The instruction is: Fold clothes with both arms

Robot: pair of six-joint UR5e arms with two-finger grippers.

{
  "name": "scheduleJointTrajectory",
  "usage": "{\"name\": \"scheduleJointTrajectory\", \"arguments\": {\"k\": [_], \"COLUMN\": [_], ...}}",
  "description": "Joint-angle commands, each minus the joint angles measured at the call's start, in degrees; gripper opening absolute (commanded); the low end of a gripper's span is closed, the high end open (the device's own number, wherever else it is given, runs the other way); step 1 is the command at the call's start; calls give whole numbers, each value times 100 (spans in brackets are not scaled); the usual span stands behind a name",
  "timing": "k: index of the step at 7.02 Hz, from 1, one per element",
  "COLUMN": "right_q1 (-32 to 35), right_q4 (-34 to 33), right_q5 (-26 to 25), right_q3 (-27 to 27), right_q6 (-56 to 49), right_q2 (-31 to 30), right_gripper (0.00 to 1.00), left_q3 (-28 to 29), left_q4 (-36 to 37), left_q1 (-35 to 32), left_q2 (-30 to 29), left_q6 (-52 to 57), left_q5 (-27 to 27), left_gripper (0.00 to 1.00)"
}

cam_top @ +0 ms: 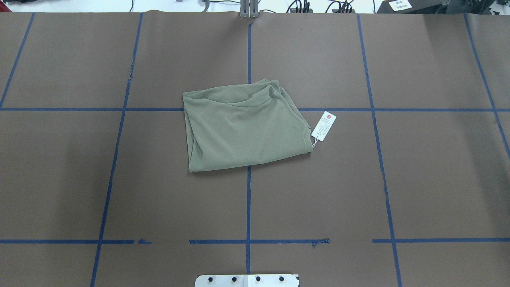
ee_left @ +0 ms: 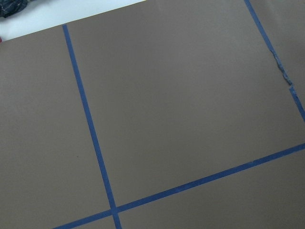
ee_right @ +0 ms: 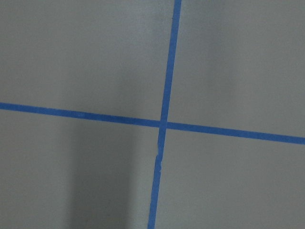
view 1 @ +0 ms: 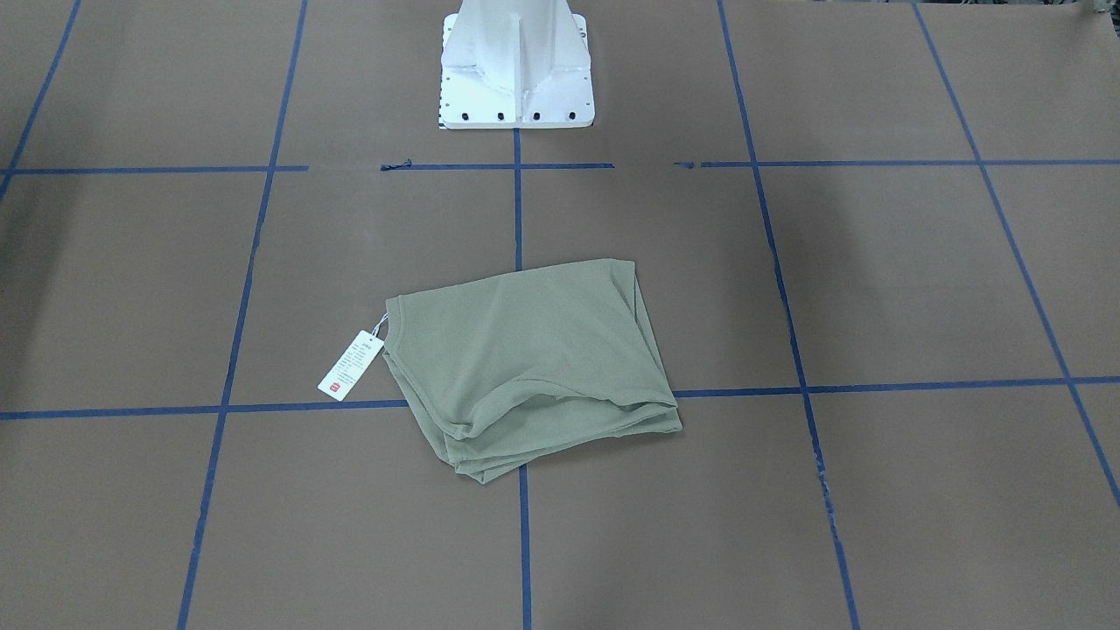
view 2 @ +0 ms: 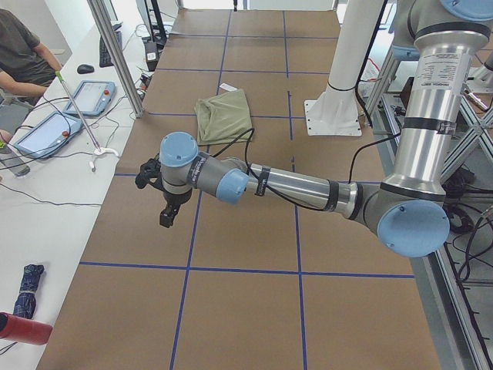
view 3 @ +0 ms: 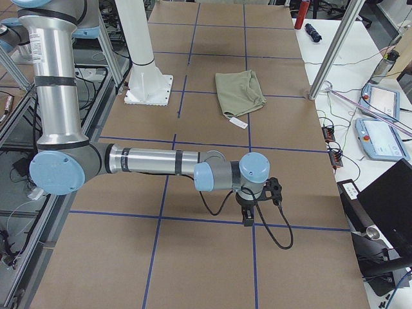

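Note:
The sage-green shirt [view 1: 525, 359] [cam_top: 243, 127] lies folded into a compact, roughly square bundle at the middle of the brown-papered table, its white hang tag [view 1: 350, 365] [cam_top: 323, 126] sticking out at the collar side. Neither arm reaches into the overhead or front views. The left gripper [view 2: 166, 212] hangs over bare paper well short of the shirt [view 2: 225, 114], in the left side view only. The right gripper [view 3: 247, 215] hovers far from the shirt [view 3: 239, 91] toward the other table end. I cannot tell whether either is open or shut. Both wrist views show brown paper and blue tape, and the left one also catches the edge of the white side desk with a dark bundle on it.
The white pedestal base [view 1: 516, 70] [cam_top: 247, 280] stands at the robot's edge of the table. Blue tape lines grid the paper. A side desk holds teach pendants [view 2: 46, 131] [view 3: 380, 138]; a person [view 2: 19, 54] sits there. A metal frame post [view 2: 115, 54] stands nearby.

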Motion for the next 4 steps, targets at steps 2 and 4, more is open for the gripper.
{"name": "scheduleJointTrajectory", "arguments": {"k": [2,4], "right_q1": [30,-13], "right_q4": [-1154,-1263], "right_q5": [-46,-386], "right_q3": [983,1039], "right_q6": [2,11], "right_q2": [-187,-161], "right_gripper": [100,100], "left_q3": [-965,-670], "left_q4": [732,707], "left_q1": [-10,52], "left_q2": [817,917], "left_q6": [99,90], "left_q5": [-17,8], "left_gripper": [100,100]}}
